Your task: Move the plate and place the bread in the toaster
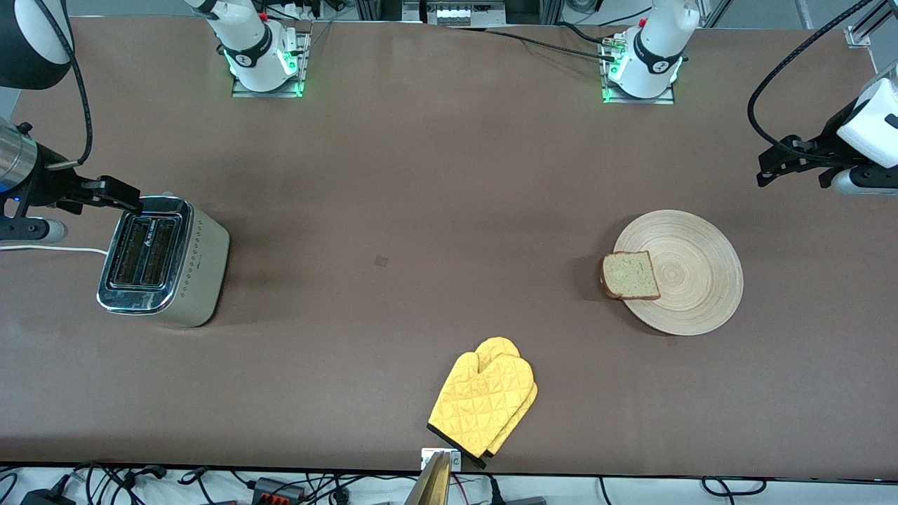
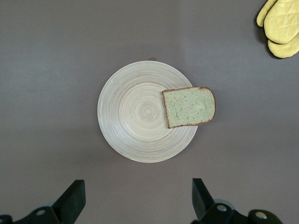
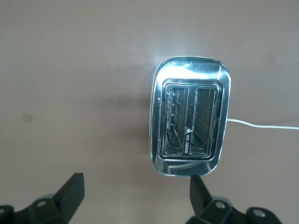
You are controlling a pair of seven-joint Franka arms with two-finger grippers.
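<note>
The pale wooden plate (image 1: pixel 694 270) (image 2: pixel 135 116) lies toward the left arm's end of the table. A square slice of bread (image 1: pixel 630 275) (image 2: pixel 189 107) rests on its rim, overhanging the edge on the side toward the toaster. The chrome-topped toaster (image 1: pixel 200 270) (image 3: pixel 189 121) stands at the right arm's end, both slots empty. My left gripper (image 1: pixel 768 167) (image 2: pixel 138 198) hangs open and empty over bare table past the plate. Open as well, my right gripper (image 1: pixel 130 198) (image 3: pixel 136 193) hovers over the toaster's upper corner, holding nothing.
A pair of yellow quilted oven mitts (image 1: pixel 485 403) (image 2: pixel 280 25) lies near the table's front edge, midway along it. The toaster's white cord (image 1: pixel 63 249) (image 3: pixel 266 126) trails off toward the table's end. Bare brown tabletop (image 1: pixel 421 210) spans between toaster and plate.
</note>
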